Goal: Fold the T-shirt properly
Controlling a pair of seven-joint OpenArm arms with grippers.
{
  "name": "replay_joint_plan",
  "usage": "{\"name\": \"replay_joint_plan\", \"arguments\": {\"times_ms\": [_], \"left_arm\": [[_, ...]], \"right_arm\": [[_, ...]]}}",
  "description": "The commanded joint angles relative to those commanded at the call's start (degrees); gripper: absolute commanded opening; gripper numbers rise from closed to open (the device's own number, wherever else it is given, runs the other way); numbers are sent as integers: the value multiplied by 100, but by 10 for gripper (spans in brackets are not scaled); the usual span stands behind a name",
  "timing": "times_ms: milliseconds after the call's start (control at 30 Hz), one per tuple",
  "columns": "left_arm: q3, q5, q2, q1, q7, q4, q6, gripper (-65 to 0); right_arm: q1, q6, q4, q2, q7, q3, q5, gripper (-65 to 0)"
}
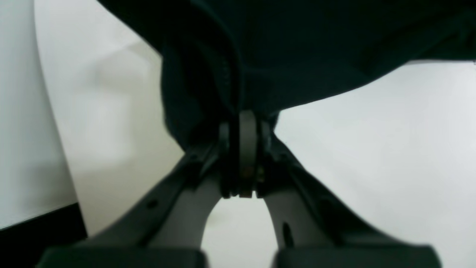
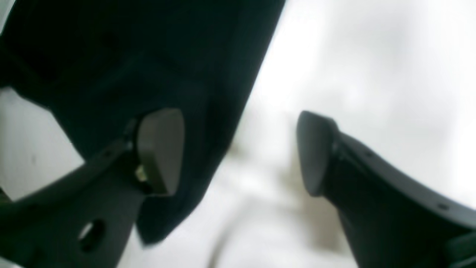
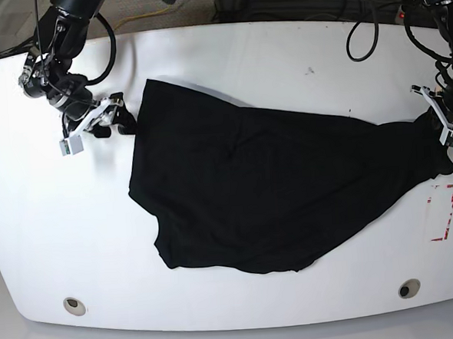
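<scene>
t-shirt [image 3: 274, 190]: spreading step; left gripper [image 1: 243, 149] clamped on its right edge, right gripper [image 2: 238, 152] apart at far-left corner, next likely to close there.

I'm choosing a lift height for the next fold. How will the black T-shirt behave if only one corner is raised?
Probably floppy: the T-shirt lies rumpled on the table, with uneven edges. It would likely sag and trail rather than rise flat; where the left gripper has its jaws shut on it, the cloth bunches. It seems thin and light, so dragging may shift it.
</scene>
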Motion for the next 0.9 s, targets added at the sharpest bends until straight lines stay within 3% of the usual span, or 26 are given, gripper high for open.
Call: {"name": "replay_joint_plan", "arguments": {"times_ms": [133, 300, 533, 767, 900], "left_arm": [[0, 0, 0, 0, 0, -18, 18, -650], [0, 0, 18, 0, 9, -9, 26, -650], [0, 9, 149, 0, 18, 9, 35, -650], [0, 9, 167, 9, 18, 9, 35, -650], [0, 9, 167, 9, 18, -9, 35, -650]], "right_arm": [[9, 0, 185, -220, -475, 0, 0, -238], [-9, 0, 132, -387, -484, -53, -35, -219], [-9, 0, 123, -448, -466, -818, -35, -228], [26, 0, 97, -466, -343, -888, -35, -231], [26, 0, 97, -457, -343, -897, -35, -342]]}}
